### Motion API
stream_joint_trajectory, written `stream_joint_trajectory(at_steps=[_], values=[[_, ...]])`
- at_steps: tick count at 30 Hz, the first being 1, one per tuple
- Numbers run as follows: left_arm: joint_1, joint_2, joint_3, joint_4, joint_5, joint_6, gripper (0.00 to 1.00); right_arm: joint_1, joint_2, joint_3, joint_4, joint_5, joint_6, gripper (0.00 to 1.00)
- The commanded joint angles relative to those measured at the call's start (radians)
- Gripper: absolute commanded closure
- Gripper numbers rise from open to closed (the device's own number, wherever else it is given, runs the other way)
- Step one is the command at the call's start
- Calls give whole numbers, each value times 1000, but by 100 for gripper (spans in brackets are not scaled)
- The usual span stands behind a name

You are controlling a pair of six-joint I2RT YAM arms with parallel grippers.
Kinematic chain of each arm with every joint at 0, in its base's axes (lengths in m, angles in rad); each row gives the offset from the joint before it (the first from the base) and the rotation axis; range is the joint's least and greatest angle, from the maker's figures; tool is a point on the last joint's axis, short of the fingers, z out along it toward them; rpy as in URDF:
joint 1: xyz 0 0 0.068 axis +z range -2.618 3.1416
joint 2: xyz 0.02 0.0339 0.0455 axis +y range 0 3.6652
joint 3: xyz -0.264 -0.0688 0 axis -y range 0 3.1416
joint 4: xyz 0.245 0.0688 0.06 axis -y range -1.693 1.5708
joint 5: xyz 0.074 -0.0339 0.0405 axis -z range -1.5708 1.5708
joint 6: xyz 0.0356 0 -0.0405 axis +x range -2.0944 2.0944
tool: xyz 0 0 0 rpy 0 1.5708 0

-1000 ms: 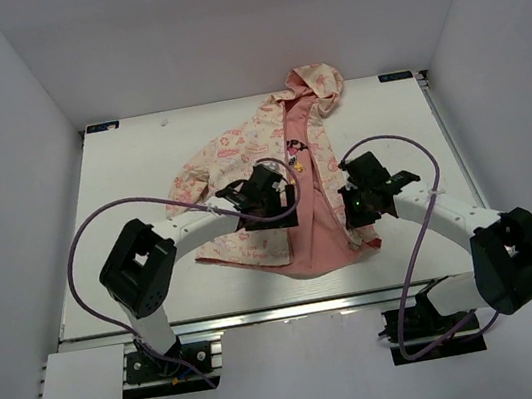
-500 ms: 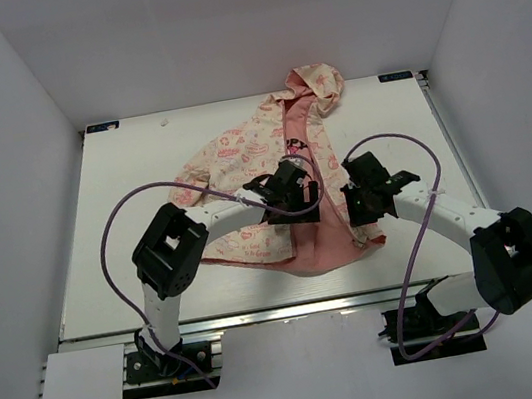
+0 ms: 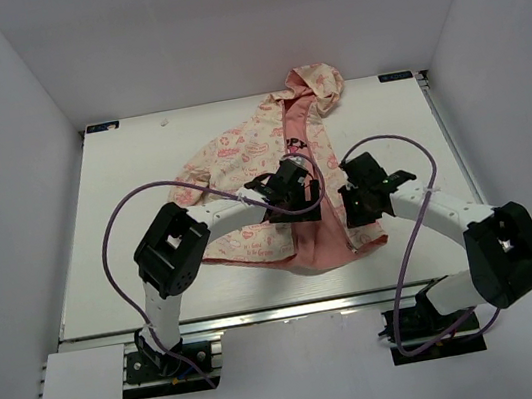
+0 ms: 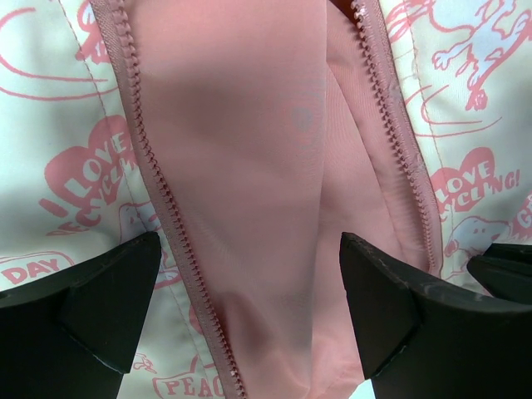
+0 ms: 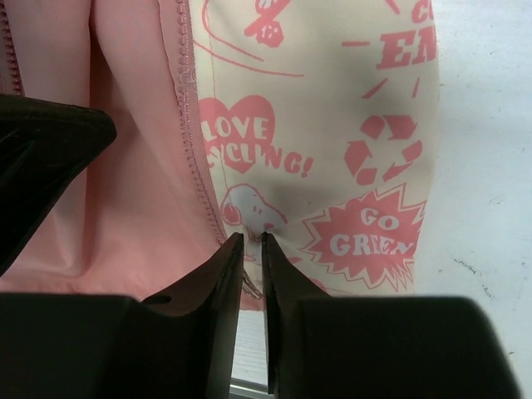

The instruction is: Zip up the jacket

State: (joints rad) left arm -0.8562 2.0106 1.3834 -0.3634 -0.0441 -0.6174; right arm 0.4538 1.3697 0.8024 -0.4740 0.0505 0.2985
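The left tool (image 4: 249,270) has swung in, wide open and empty, over the jacket (image 3: 238,151) and its unjoined zipper (image 4: 170,208) (right tool (image 5: 247,241) just cracking open, holding nothing), so zipping hasn't begun.

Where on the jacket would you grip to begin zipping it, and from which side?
Probably the lower end of the zipper strip, coming from above: the jacket lies flat and open on the table, so only that thin edge offers something to pinch.
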Motion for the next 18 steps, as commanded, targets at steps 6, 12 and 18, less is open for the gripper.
stream_joint_trajectory(at_steps=[6,12,18], values=[[5,43,3,-14,18,2,2,0,57,27,21,-6,-2,66],[5,54,14,-14,23,2,2,-1,48,18,44,-8,19,93],[5,89,51,-29,7,4,2,-1,-46,66,-44,55,36,100]])
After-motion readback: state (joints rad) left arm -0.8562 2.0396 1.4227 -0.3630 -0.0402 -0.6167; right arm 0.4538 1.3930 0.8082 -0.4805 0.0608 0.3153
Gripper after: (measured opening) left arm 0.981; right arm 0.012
